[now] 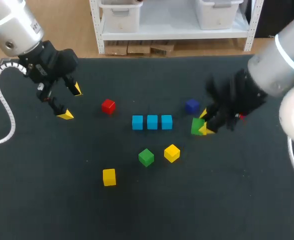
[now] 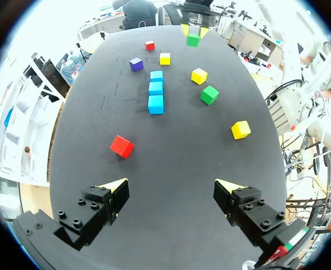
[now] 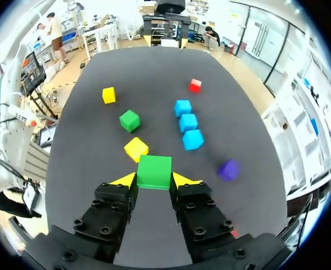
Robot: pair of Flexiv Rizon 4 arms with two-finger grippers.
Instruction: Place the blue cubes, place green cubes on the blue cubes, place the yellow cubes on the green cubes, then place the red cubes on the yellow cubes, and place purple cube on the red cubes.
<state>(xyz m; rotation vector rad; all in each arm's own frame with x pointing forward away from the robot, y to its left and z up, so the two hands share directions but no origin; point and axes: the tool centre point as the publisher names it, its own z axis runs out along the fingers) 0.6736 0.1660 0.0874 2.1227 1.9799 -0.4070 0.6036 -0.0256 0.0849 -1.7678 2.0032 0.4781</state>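
Observation:
Three blue cubes (image 1: 152,122) lie in a row mid-table. My right gripper (image 1: 203,123) is shut on a green cube (image 1: 197,126) just right of that row and beside the purple cube (image 1: 191,106). In the right wrist view the green cube (image 3: 154,171) sits between the yellow tips of the right gripper (image 3: 154,180). A second green cube (image 1: 146,157) and a yellow cube (image 1: 171,153) lie in front of the row, and another yellow cube (image 1: 109,177) lies nearer the front. A red cube (image 1: 108,106) lies left of the row. My left gripper (image 1: 70,103) hangs open and empty at the far left.
The left wrist view shows one more red cube (image 2: 149,45) and one more yellow cube (image 2: 165,58) beyond the purple cube (image 2: 135,64), largely under my right arm in the head view. Bare dark tabletop (image 1: 47,190) stretches across the front.

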